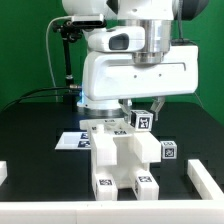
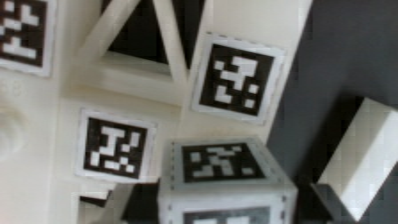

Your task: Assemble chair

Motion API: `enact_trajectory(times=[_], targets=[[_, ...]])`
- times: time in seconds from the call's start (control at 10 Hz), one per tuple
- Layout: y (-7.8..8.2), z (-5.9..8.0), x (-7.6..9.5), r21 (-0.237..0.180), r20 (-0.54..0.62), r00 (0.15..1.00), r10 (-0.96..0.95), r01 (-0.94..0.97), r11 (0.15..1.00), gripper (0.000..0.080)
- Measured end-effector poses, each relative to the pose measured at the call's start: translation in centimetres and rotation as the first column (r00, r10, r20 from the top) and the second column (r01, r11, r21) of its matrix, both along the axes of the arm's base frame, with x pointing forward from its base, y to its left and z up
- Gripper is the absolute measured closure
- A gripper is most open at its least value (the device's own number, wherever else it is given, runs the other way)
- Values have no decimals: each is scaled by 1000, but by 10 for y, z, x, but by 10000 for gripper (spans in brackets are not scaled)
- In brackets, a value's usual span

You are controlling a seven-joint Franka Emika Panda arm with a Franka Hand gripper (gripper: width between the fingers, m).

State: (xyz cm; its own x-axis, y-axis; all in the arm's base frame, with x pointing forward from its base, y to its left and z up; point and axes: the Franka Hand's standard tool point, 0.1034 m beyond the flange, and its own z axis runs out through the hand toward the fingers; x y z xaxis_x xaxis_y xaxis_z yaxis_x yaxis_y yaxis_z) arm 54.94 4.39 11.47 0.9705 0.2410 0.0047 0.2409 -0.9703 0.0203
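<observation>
The partly built chair [image 1: 120, 165] of chunky white tagged pieces stands in the middle of the black table. In the wrist view its tagged slabs [image 2: 231, 80] fill the picture at close range. A white tagged block [image 1: 143, 121] sits at the chair's upper part, on the exterior view's right. My gripper [image 1: 138, 110] comes down on it from above. In the wrist view the block [image 2: 222, 165] lies between the dark fingers [image 2: 132, 198], which press against both of its sides. The gripper [image 2: 222, 200] is shut on the block.
A second tagged white block [image 1: 168, 151] sits on the table beside the chair at the exterior view's right. The marker board [image 1: 72, 140] lies behind the chair. White bars [image 1: 205, 178] edge the table on both sides. The arm's big white body [image 1: 130, 60] hangs above.
</observation>
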Motion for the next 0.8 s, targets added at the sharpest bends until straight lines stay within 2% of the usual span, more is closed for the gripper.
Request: enact_trajectory(times=[0.3,0.5,0.7,0.8], targets=[[-2,0,2,14,13,969,-247,247,969,517],[-2,0,2,31,15,891,-454,453,891,517],[-1,0,3,54,3,745,-667,666,744,517],[-1,-1,5,71,-18,614,-789,788,612,517]])
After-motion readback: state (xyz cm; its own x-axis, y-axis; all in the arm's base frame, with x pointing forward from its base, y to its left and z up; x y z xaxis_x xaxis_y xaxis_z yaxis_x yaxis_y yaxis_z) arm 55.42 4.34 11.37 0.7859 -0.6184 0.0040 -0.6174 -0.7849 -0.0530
